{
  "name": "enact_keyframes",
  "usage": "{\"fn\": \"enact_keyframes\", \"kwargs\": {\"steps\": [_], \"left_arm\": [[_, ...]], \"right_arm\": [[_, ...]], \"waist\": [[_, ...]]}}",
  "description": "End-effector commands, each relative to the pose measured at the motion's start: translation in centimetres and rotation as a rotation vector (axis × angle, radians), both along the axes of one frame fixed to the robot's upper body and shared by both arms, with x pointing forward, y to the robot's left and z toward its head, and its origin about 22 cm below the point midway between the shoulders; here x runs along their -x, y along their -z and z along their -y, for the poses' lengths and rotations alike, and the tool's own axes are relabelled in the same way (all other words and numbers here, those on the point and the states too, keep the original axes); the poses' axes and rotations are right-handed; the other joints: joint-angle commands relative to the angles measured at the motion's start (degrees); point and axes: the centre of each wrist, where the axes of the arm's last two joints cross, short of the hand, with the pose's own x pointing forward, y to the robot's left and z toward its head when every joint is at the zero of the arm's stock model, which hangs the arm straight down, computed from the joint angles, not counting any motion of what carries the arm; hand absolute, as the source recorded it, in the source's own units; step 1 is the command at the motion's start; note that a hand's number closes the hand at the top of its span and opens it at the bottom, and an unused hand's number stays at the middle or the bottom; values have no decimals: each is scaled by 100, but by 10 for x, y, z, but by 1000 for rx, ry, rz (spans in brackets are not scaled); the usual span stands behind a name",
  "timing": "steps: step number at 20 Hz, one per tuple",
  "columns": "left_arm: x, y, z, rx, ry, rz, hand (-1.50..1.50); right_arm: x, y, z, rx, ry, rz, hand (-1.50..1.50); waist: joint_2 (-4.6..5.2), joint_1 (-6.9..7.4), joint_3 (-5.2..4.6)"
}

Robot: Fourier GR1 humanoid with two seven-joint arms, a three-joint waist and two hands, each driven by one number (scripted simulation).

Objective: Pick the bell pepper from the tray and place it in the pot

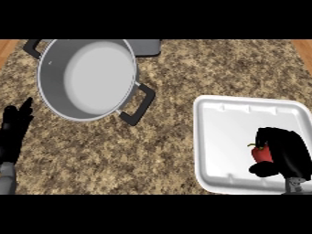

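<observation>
A red bell pepper (261, 154) lies in the white tray (233, 123) at the right, toward the tray's near right part. My right hand (288, 153) is over the tray with its fingers and thumb curled round the pepper, hiding most of it. The grey pot (84, 80) with black handles stands at the upper left of the counter, its inside bare. My left hand (11, 132) rests open at the left edge, fingers pointing up, below and left of the pot.
One pot handle (139, 104) sticks out toward the tray. A dark grey object (146, 45) sits behind the pot at the counter's far edge. Wooden strips border the speckled stone counter left and right.
</observation>
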Motion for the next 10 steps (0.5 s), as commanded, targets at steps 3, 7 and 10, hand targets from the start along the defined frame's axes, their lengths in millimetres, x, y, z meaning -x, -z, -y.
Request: {"fn": "enact_keyframes", "kwargs": {"steps": [3,7,10], "left_arm": [[-20,-14,26,0,122,49,0],[-29,-19,44,2,193,74,0],[-35,-20,48,3,193,61,0]], "right_arm": [[-74,-79,-37,211,-452,130,150],[-104,-126,-47,309,-678,183,150],[-129,-173,-52,329,-793,298,150]], "waist": [[189,797,12],[337,1235,12],[343,1146,27]]}}
